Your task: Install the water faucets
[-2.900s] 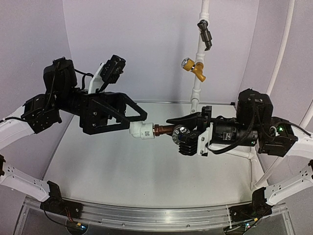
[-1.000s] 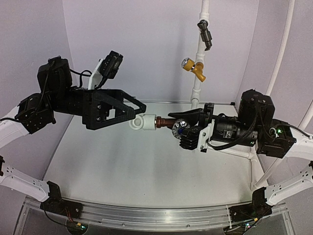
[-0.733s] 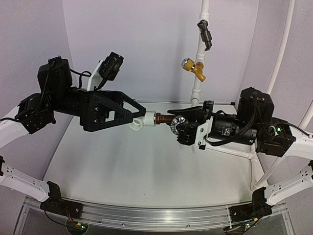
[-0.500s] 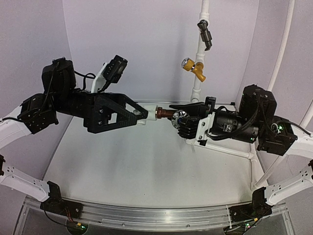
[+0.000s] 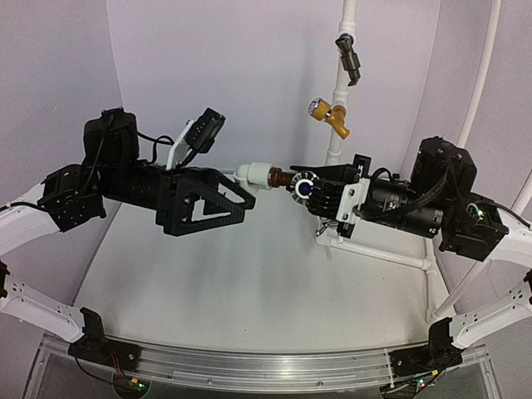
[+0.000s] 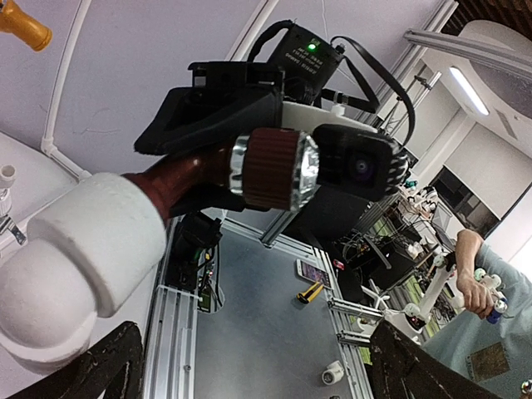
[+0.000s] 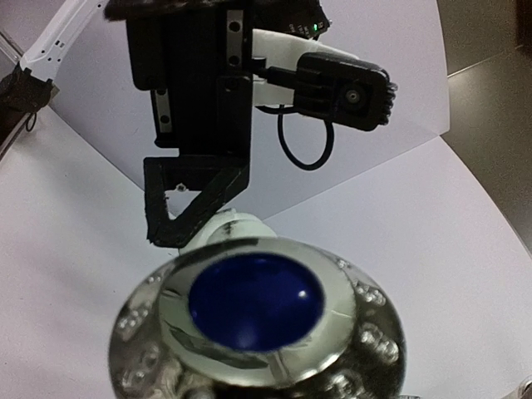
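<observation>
The right end effector pinches the water faucet point(image 5: 293, 179), the left point(image 5: 243, 189) is open beside its white elbow point(image 5: 252, 174).

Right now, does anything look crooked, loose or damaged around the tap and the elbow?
Nothing stands out. The tap and white elbow sit in one straight line, held in mid-air by the right gripper. No cracks or dropped parts show.

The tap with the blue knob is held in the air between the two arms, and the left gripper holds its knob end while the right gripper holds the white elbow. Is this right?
Not quite: the left gripper holds nothing. In the top view, the left gripper is open beside the white elbow, and the right gripper holds the knob end of the tap. The rest is right: the tap is in the air between the two arms.
</observation>
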Robot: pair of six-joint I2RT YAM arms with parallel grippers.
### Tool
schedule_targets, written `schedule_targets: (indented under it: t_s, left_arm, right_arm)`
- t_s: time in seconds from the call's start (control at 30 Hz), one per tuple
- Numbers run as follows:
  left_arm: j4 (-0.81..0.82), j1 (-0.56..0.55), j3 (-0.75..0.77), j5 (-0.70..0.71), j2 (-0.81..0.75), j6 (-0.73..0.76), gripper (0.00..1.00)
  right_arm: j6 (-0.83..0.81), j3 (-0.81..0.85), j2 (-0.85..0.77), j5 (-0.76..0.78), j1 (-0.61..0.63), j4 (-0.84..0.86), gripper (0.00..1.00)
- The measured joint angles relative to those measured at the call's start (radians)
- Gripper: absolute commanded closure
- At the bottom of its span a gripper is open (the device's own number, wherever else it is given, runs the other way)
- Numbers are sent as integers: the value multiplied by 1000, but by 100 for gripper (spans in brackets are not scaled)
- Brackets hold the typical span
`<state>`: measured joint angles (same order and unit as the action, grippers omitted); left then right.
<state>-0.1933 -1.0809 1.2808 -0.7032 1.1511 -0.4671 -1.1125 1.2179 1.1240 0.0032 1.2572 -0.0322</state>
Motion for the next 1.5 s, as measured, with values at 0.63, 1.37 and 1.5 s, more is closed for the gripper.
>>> schedule_targets:
  t_s: [0.63,1.37,1.5]
  left_arm:
    - [34,0,-47,79,-36,-4,2]
    - [152,0,-52,-55,-72,-23,6]
    - [154,0,-52,-88,-65,-28,7]
  right_arm:
    - [50,-1,0,-119,0,22,100]
    - [74,-39,-1,-104,16,-21,100]
    - [65,-38,-1,-73,16,-24,100]
